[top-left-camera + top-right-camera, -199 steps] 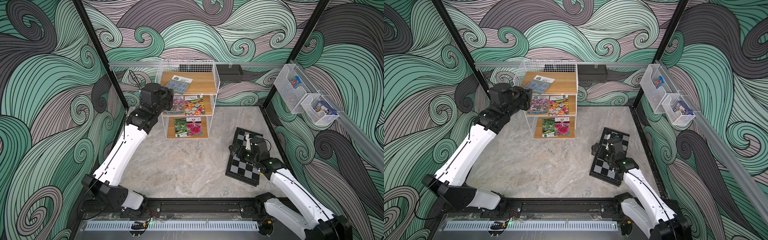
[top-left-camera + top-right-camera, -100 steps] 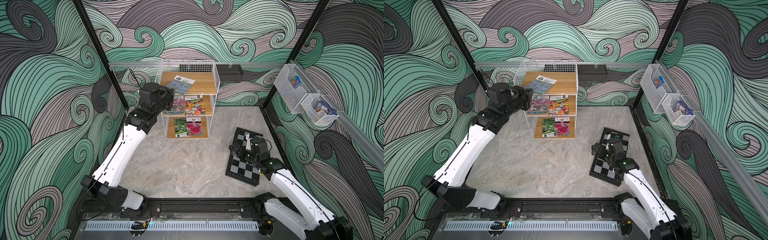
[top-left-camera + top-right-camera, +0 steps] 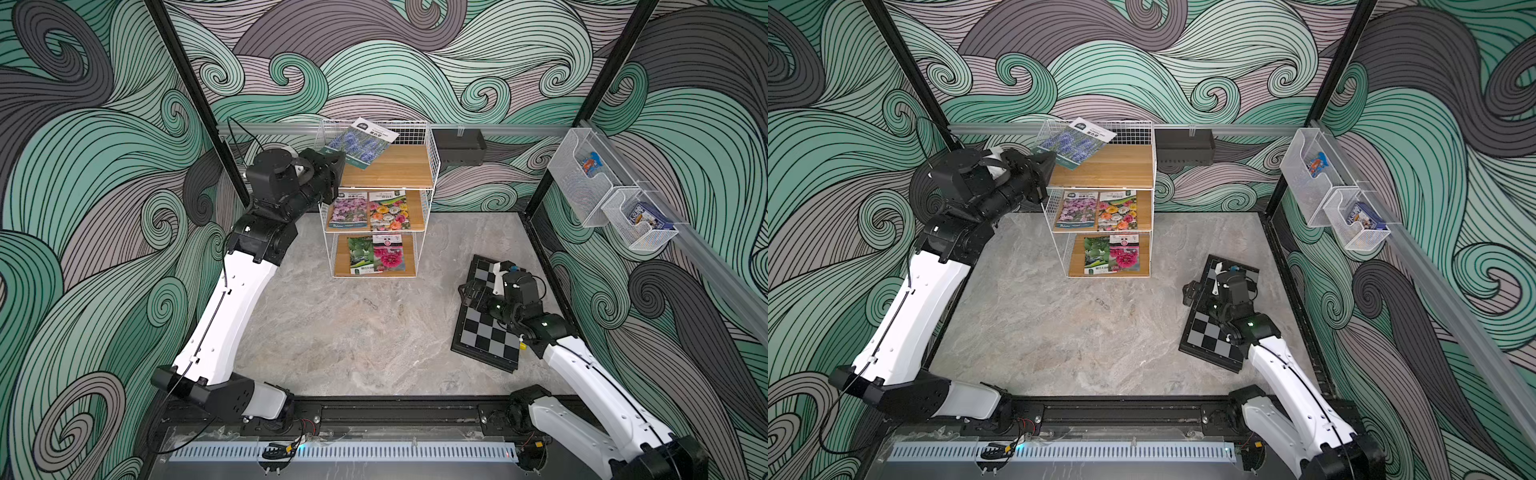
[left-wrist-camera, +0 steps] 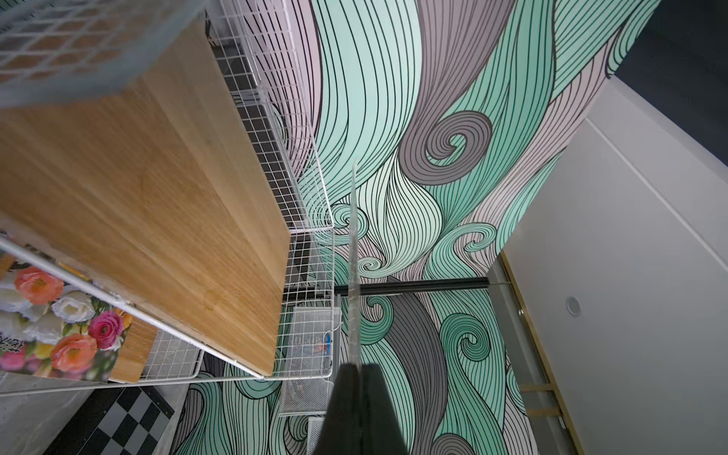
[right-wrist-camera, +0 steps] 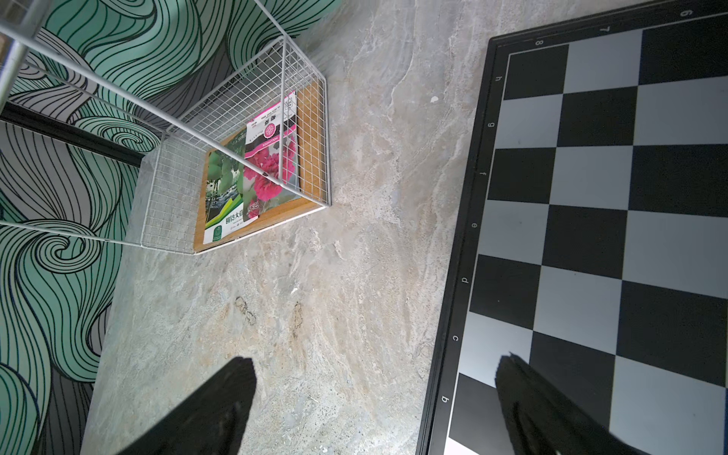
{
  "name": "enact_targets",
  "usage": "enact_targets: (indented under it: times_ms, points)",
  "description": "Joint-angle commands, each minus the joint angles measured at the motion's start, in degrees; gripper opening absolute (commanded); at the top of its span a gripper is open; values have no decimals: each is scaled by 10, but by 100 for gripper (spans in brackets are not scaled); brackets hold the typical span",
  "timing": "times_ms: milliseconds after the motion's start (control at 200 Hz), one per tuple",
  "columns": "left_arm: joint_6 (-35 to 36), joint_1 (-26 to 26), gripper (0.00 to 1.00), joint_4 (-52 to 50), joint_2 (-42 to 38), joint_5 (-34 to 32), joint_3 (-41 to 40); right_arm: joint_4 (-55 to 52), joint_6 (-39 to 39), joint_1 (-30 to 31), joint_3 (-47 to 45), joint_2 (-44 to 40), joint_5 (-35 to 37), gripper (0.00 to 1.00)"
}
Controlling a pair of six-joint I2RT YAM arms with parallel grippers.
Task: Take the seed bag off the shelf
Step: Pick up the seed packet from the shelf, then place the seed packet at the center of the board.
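- The bench, a grey marbled top, carries everything; both arms are mounted along its front edge
- The shelf, a three-tier white wire rack with light wooden boards, stands at the middle of the bench's back edge
- The left arm rises from the front left corner and reaches to the left side of the shelf's top tier
- The chessboard lies flat near the right edge of the bench, skewed to that edge and well apart from the shelf
- The seed bag, printed with purple flowers, is lifted off the top board and tilted
- It hangs over the board's back left part, its far corner above the wire rim
- In the left wrist view the seed bag shows edge-on, clear of the wood
- The left gripper is pinched on the near corner of the seed bag, jaws pressed together with only the thin packet between them
- The right gripper sits over the chessboard's left border with jaws spread wide, holding nothing; one finger is over marble, the other over the squares
- Four more seed packets lie flat on the lower boards
- On the middle tier, a pink-purple packet lies beside an orange-flowered packet
- On the bottom tier, a green packet lies beside a magenta-flowered packet
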Motion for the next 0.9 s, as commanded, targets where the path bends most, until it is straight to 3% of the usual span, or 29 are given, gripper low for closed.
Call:
enact_targets:
  times_ms: [0,200,370,675,756,896]
  points:
    - [1,4,0,-10,-20,56,5,-4,-17,5,18,-8,12,99]
    - [4,4,0,-38,-84,101,-63,-8,-44,5,33,-11,14,99]
    - [-3,4,0,-41,-151,149,-171,-23,-54,-8,48,9,-3,99]
    - [-14,-20,0,-29,-207,273,-338,-45,-44,-88,81,54,-55,99]
    - [5,-35,0,-48,-223,266,-385,-45,-47,-99,90,62,-57,99]
    - [-10,-52,0,14,-243,272,-481,-44,-47,-103,99,78,-55,99]
